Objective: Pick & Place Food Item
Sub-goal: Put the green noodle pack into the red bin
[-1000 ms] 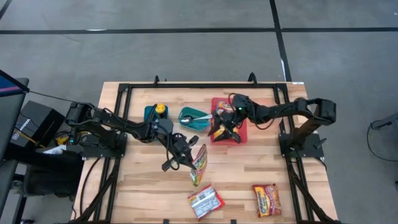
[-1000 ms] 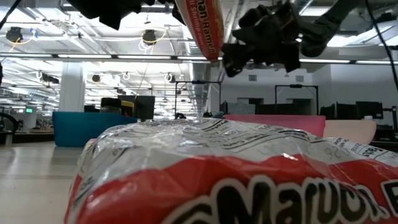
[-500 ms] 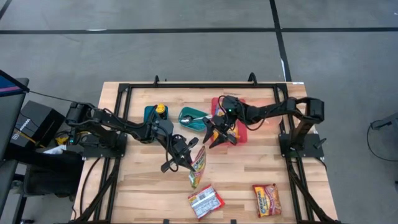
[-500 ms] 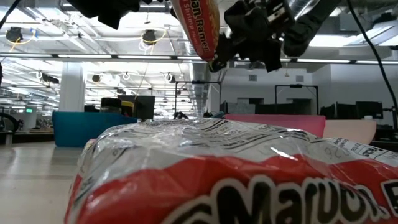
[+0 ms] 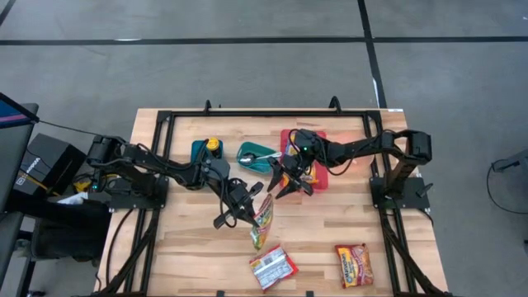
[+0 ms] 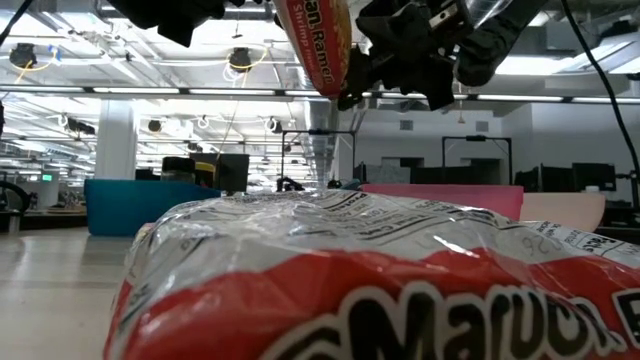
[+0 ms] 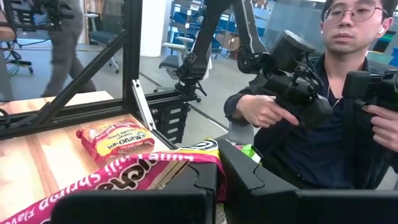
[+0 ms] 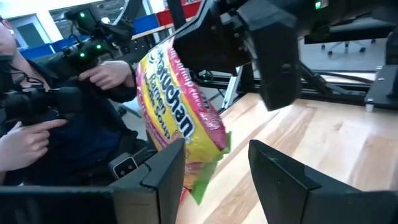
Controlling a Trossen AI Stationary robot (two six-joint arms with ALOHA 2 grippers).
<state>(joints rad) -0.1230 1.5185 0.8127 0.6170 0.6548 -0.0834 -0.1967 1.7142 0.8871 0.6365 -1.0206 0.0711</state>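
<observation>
I count at least four ramen packets from the high view, plus two arms, one teal container (image 5: 202,149) with a yellow-topped item, one teal bowl (image 5: 256,157) with a spoon, and one red tray (image 5: 320,165). Starting at the left of the frame, the left gripper (image 5: 245,205) sits just left of centre with its fingers pressed together, pinching the pink-and-yellow ramen packet (image 5: 263,219) by its long side edge. That packet hangs off the table, its long axis running down toward the lower middle of the frame; in the low view it hangs upright at top centre, and I can read "Ramen" on it, with "Shrimp flavor" along its edge in the left wrist view. Below it, at lower centre, lies a red-and-white packet (image 5: 272,266), flat on the wood. Right of centre, the right gripper (image 5: 281,185) hovers just beside the hanging packet, fingers spread on either side of the packet's free end in its wrist view, not closed on it. At lower right lies a red Maruchan packet (image 5: 353,265), reading "Maruchan" in the left wrist view.
</observation>
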